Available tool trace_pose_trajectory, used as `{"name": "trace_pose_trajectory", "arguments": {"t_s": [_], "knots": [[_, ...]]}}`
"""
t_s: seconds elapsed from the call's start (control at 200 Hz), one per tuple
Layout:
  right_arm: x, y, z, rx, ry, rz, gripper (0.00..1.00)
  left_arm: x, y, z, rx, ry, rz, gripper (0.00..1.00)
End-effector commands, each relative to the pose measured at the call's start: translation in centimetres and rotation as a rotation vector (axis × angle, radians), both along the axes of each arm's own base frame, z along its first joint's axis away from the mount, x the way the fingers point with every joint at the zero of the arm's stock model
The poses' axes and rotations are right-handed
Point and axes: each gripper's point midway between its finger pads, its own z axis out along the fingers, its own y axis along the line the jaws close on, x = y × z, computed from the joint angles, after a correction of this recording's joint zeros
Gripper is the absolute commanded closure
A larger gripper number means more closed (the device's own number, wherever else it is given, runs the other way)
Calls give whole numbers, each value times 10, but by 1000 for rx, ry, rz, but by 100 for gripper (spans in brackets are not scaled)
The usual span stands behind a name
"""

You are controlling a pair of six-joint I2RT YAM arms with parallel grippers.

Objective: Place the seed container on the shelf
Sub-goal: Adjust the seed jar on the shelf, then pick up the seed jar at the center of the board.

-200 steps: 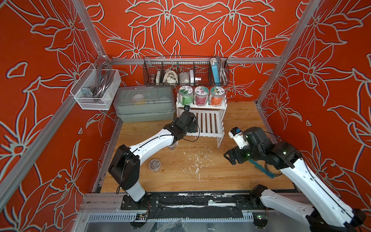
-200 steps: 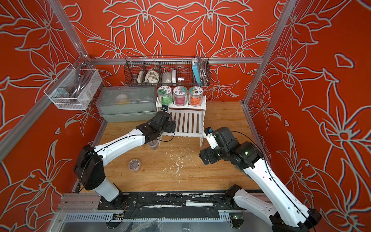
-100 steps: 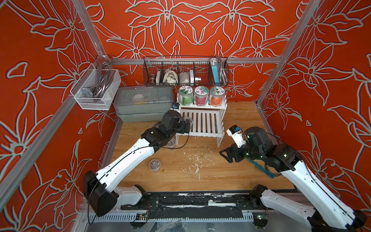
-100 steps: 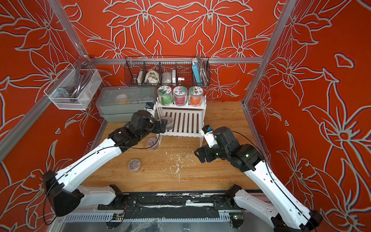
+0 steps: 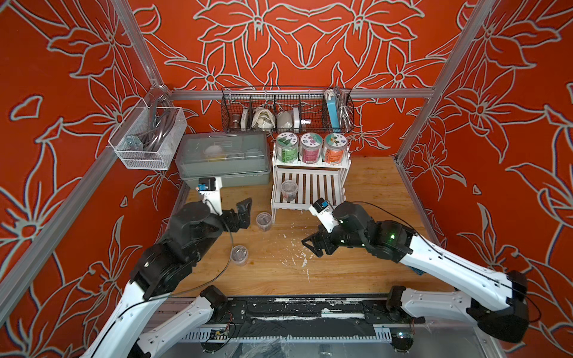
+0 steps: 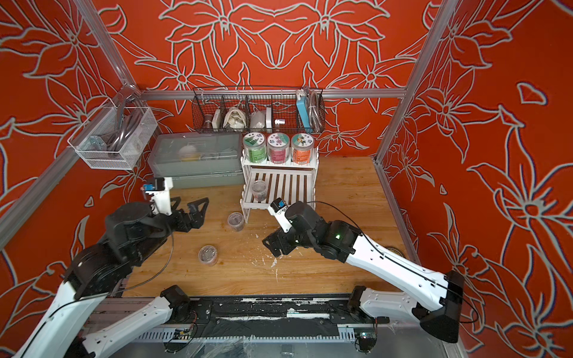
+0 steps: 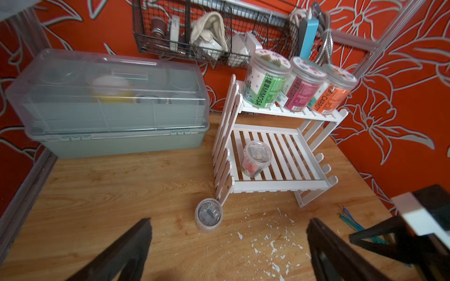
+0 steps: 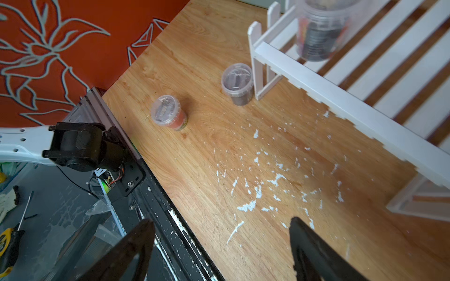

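Currently: tabletop (image 5: 279, 279) is light varnished wood w/ visible grain, littered w/ small white flakes (image 8: 258, 192) in front of the shelf (image 5: 319, 186). Enclosure walls (image 5: 310, 46) are orange, printed w/ grey-white flower outlines; aluminium rail (image 5: 387, 93) runs along the back. Shelf is white, two stepped tiers of flat slats w/ picket-shaped side panels, standing at rear centre. Seed container (image 5: 289, 189), a small round clear tub w/ lid and dark contents, stands upright on the lower tier, toward its left side, nothing touching it. Upper tier carries three clear lidded jars (image 5: 310, 147) in a row, labels green, pink, orange. Two similar tubs stand on the wood: dark-filled tub (image 5: 264, 221) just beside the shelf's front-left foot, reddish tub (image 5: 240, 254) nearer the front edge. Grey-green plastic box (image 5: 221, 158) w/ clear lid sits left of the shelf. Black wire basket (image 5: 286, 111) hangs on the back rail, white mesh basket (image 5: 145, 139) on the left wall. L gripper (image 6: 193, 204) hangs over the wood left of the shelf, jaws spread wide, empty. R gripper (image 5: 311, 245) hangs above the flakes, jaws apart, holding nothing.
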Motion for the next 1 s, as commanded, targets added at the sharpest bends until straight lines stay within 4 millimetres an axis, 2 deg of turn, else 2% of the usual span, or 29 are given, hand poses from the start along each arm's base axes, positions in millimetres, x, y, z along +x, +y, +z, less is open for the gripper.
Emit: {"name": "trace_pose_trajectory", "arguments": {"t_s": [0.0,0.27,0.5,0.781,0.996], "knots": [[8,30,3,32,-85,-27,10,-22,23,-2,-7,17,53,1],[-9,110,-34,-24,-154,95,6,-60,53,6,-39,-50,85,1],[-21,167,-64,-67,-209,194,1,-72,61,12,-46,-78,90,1],[-25,209,-101,-116,-195,249,0,-72,59,10,-53,-74,81,1],[-17,220,-127,-189,-198,237,0,-71,58,7,-47,-73,77,1]]}}
